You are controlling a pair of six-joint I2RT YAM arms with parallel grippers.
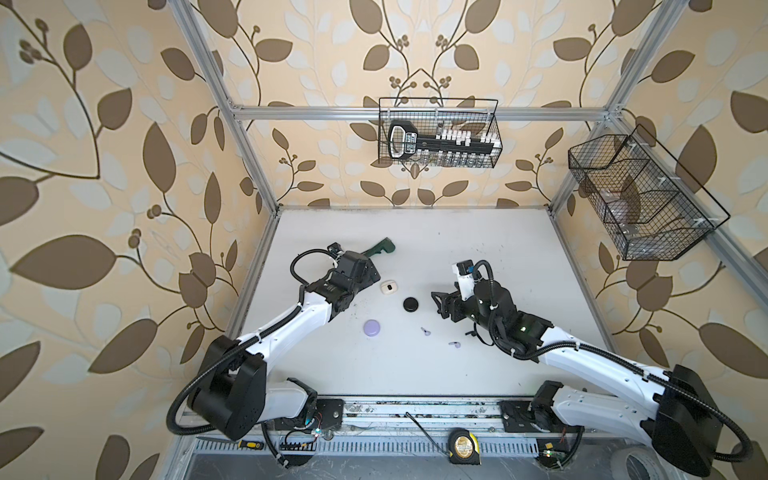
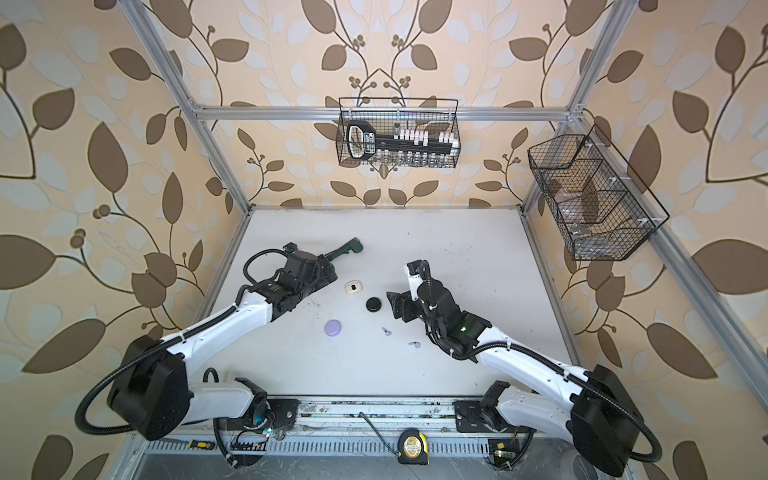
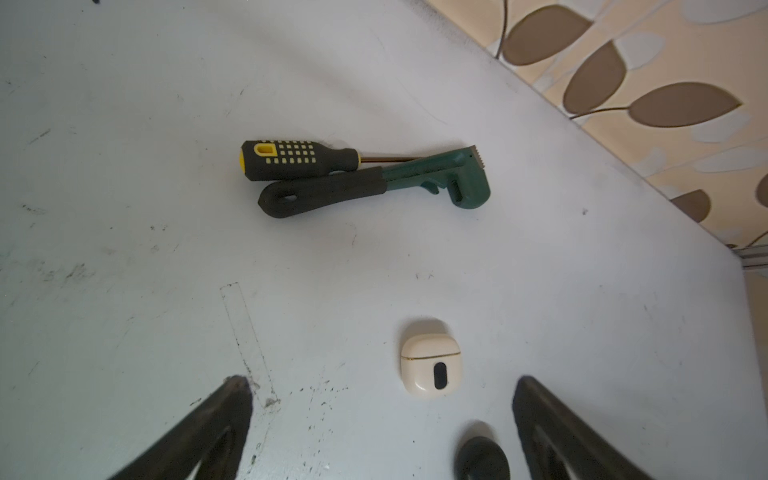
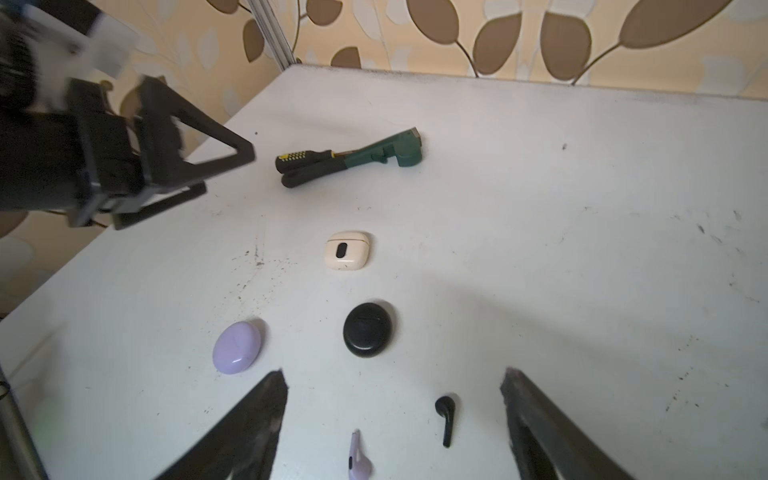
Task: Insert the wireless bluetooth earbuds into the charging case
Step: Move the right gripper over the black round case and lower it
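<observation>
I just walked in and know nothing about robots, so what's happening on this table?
Two robot arms are meant to put earbuds into charging cases. The left gripper and the right gripper are both open, holding nothing. Three closed cases lie on the table: a white case, a black case and a lilac case. Two lilac earbuds and two black earbuds lie loose near the right gripper. A wrench and a screwdriver lie at the back.

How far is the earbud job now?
Likely done: white case shut, nothing white lying loose. In hand: nothing; left gripper and right gripper open, empty. Left: two lilac earbuds and two black earbuds lie loose; lilac case and black case shut.
</observation>
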